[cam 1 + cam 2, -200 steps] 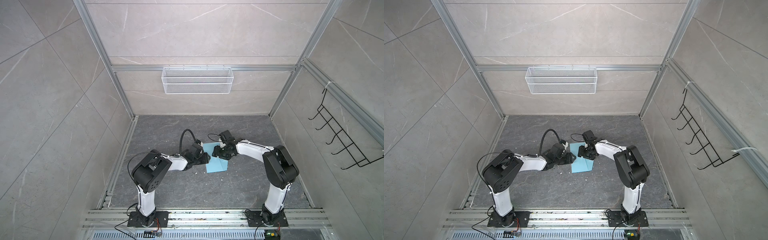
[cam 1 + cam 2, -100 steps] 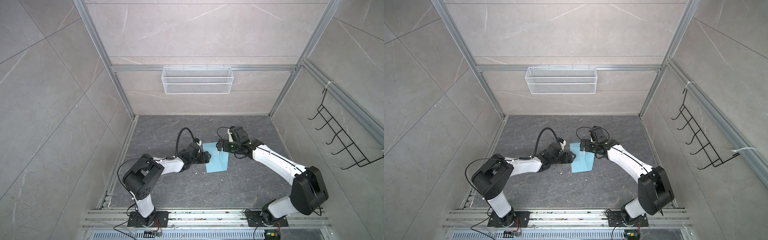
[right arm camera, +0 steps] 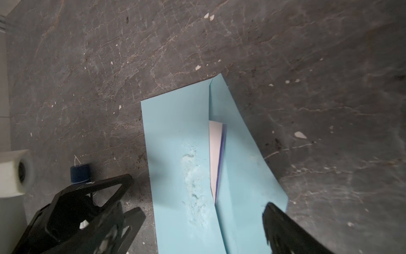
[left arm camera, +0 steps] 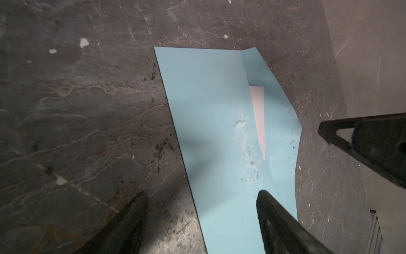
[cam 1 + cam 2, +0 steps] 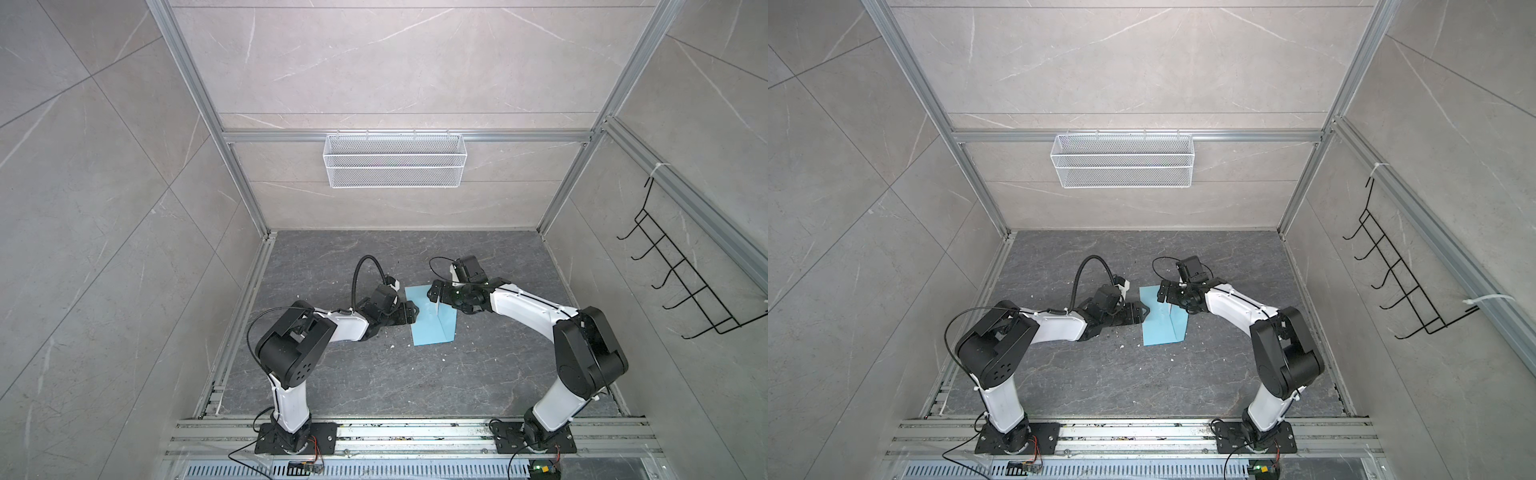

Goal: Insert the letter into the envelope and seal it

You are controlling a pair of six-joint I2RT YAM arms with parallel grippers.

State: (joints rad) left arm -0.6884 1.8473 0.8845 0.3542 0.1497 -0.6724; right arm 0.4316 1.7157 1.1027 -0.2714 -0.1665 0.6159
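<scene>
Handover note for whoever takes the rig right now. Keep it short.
Left pincer: open, empty, at the left edge of the envelope.
Right pincer: open, empty, over the envelope's far end.
Letter: inside the envelope, with only a white sliver showing at the mouth.
Done: letter inserted.
Left: the flap stands half raised. It needs folding flat and pressing down to seal.

Two robot arms, the left arm (image 5: pixel 345 328) and the right arm (image 5: pixel 528 307), each carrying one gripper: left gripper (image 4: pixel 202 192), right gripper (image 5: pixel 432 293). One light blue envelope (image 5: pixel 428 332). One letter (image 3: pixel 214 154), edge showing inside it. One wire basket (image 5: pixel 395 160). One black hook rack (image 5: pixel 681 282). Many white floor flecks (image 3: pixel 299 134).
</scene>
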